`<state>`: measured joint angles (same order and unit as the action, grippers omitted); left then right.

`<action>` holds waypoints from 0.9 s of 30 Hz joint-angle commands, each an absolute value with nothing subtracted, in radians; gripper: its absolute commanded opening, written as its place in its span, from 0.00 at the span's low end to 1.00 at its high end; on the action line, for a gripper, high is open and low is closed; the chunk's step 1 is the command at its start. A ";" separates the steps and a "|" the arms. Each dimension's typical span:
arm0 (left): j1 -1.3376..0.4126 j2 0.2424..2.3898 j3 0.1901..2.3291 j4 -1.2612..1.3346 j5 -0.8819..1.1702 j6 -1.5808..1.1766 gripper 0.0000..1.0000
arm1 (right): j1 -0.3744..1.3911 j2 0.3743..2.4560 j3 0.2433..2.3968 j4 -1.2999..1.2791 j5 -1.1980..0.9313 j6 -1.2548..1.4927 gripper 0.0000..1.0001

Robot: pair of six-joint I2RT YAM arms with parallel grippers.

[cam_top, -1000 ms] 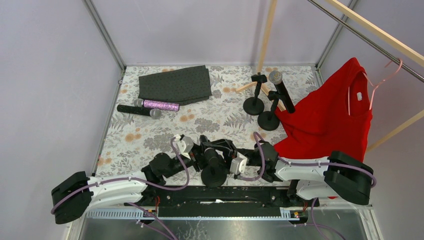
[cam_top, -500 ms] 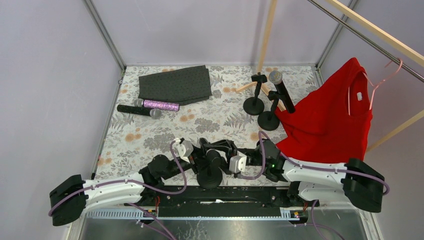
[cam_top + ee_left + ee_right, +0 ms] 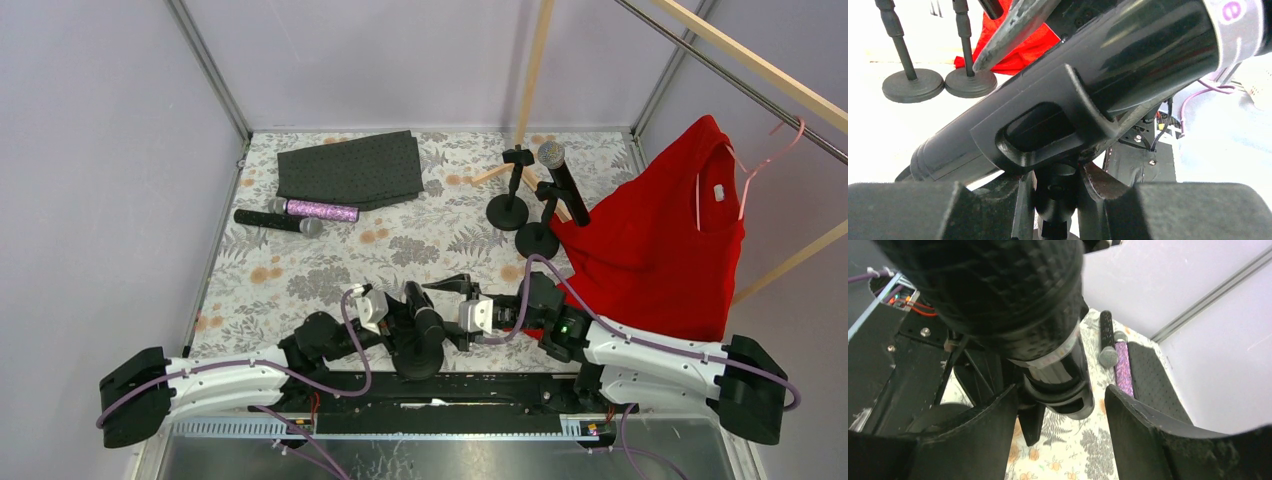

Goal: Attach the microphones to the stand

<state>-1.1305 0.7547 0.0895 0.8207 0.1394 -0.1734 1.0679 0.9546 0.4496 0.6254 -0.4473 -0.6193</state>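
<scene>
black microphone [image 3: 422, 318] lies in the clip of the near stand [image 3: 416, 360] (seating looks done); left gripper [image 3: 1055, 186] pinches that stand's stem, right gripper [image 3: 1059, 395], spread around the microphone, should back away.

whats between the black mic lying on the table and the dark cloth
The purple mic. It lies alongside the black mic, on the side nearer the cloth. This shows in the top view and the right wrist view.

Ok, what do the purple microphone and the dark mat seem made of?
Purple microphone: glitter-coated body, likely plastic, sparkling violet; grey metal-looking mesh head. Dark mat: matte, finely dotted sheet, probably fabric or foam, lying in folded layers.
</scene>
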 commanded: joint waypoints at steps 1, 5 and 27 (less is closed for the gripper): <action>-1.143 0.743 0.137 1.043 0.138 -0.169 0.00 | 1.052 0.919 0.473 0.446 -0.437 -0.635 0.71; -1.143 0.741 0.131 1.058 0.043 -0.164 0.00 | 1.052 0.865 0.453 0.393 -0.415 -0.646 0.72; -1.096 1.171 0.260 1.474 -0.294 -0.013 0.00 | 1.052 0.299 0.351 0.200 0.114 -0.305 0.70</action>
<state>-1.1213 1.1137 0.1520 1.1763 -0.2855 -0.0326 1.0538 0.3531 0.3031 0.2848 -0.0383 -0.4038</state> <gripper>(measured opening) 0.324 0.707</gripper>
